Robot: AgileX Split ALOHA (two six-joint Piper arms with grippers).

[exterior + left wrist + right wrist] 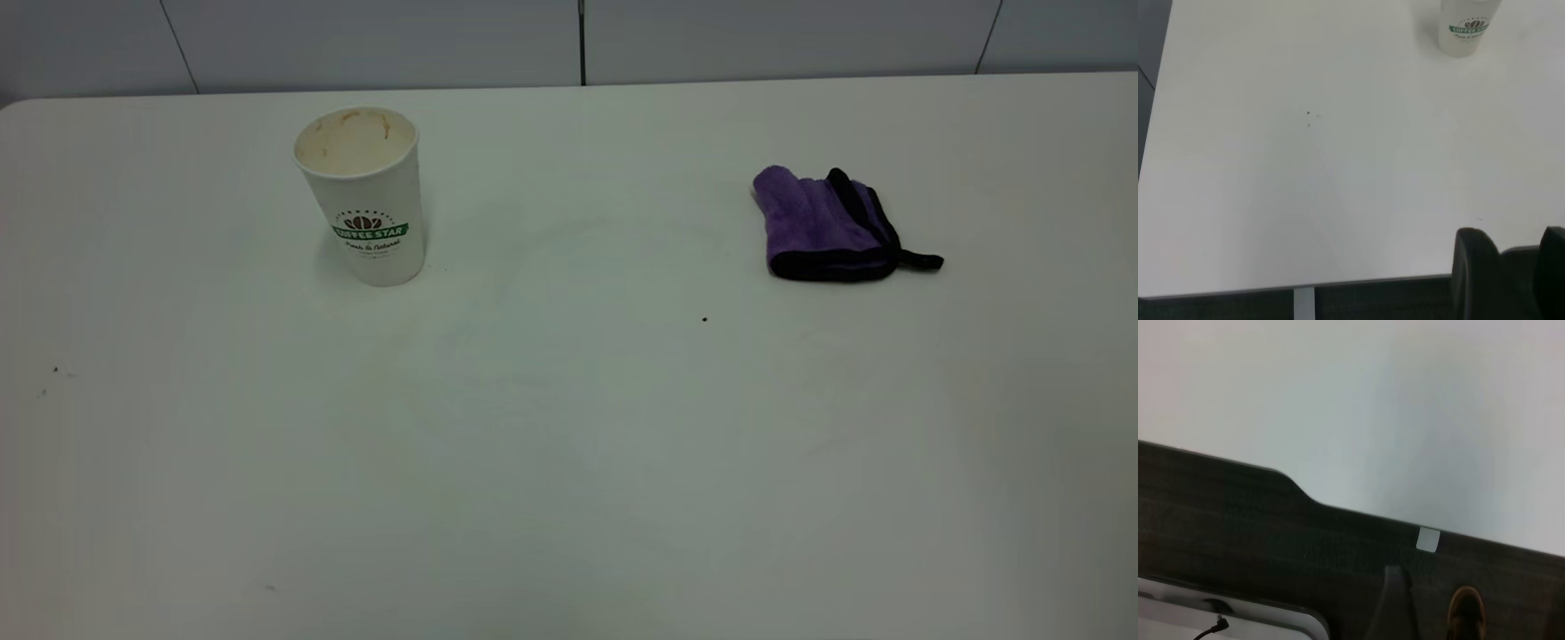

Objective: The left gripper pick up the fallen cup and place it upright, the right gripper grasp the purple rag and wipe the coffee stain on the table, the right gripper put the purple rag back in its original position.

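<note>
standing upright on the table (569, 462), the cup (363, 196) holds only coffee-stained walls; left claw (1511, 280) fingers apart.

The cup (366, 200) is white with a green "COFFEE STAR" band, a brown bean logo and tan stains inside. The rag (822, 222) is purple with black edging, on a plain white bench (569, 444) dotted with tiny dark specks.

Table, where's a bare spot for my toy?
The table is bare across the whole near half, and between the upright cup and the purple rag. Nowhere is crowded; only tiny dark specks lie there.
</note>
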